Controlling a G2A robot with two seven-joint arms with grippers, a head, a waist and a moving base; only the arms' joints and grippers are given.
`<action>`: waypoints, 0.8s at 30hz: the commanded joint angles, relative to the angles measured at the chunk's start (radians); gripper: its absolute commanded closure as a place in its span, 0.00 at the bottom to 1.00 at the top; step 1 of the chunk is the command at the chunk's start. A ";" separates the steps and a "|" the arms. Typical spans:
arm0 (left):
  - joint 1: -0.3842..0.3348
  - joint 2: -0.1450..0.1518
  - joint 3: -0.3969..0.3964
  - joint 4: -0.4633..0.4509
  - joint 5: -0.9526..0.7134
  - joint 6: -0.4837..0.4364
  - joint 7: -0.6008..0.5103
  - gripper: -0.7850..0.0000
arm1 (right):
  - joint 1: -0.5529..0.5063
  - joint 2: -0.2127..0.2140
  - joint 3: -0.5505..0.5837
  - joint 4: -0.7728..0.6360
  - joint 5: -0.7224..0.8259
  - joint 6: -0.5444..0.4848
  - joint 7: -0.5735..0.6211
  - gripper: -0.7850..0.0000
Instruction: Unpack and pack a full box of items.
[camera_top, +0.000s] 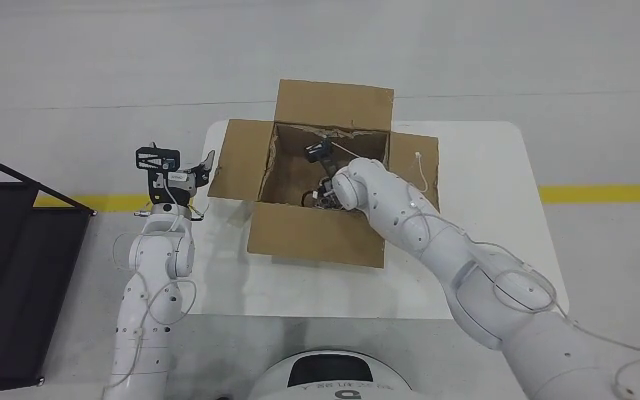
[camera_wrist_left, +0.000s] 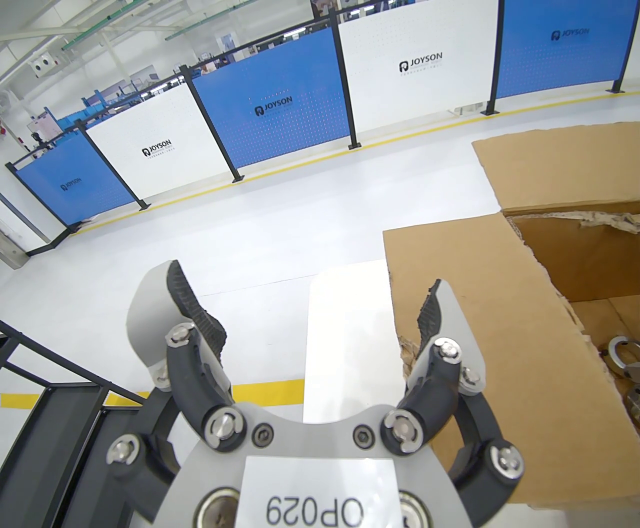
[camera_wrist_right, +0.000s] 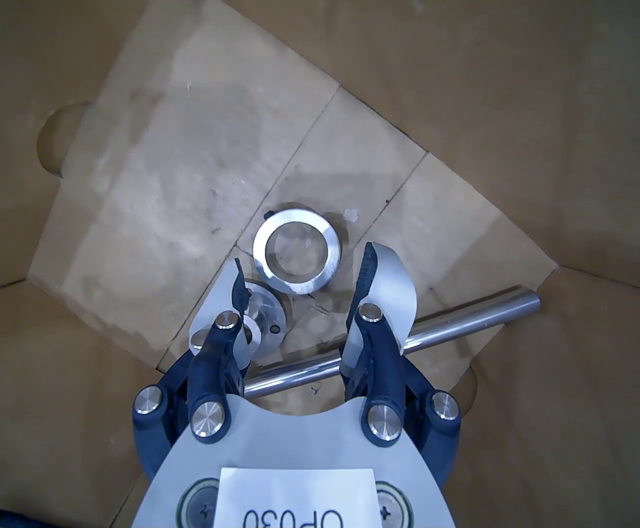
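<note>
An open cardboard box (camera_top: 300, 232) stands on the white table (camera_top: 490, 170), flaps spread. My right arm reaches down into it; its gripper (camera_wrist_right: 302, 272) hangs open above the box floor (camera_wrist_right: 165, 165). A flat metal ring (camera_wrist_right: 296, 257) lies just past the fingertips. A flanged metal part (camera_wrist_right: 265, 315) sits beside one finger, and a steel rod (camera_wrist_right: 465, 317) lies across under the gripper. My left gripper (camera_wrist_left: 305, 295) is open and empty, held up beside the box's left flap (camera_wrist_left: 465, 310), (camera_top: 178, 172) in the top view.
A black rack (camera_top: 30, 270) stands off the table's left side. Yellow floor tape (camera_top: 590, 193) runs behind the table. Blue and white partition panels (camera_wrist_left: 280, 115) line the far floor. The table has free room in front of and to the right of the box.
</note>
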 joint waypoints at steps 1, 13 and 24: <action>0.000 0.000 0.000 0.000 0.000 0.000 0.000 0.00 | -0.001 0.000 0.006 -0.007 -0.007 0.006 0.012 0.38; 0.000 0.000 0.000 0.000 0.000 0.000 0.000 0.00 | 0.015 -0.021 0.048 0.033 -0.011 0.034 0.030 0.55; 0.000 0.000 0.000 0.000 0.000 0.000 0.000 0.00 | 0.038 -0.086 0.014 0.144 -0.037 0.024 0.054 0.58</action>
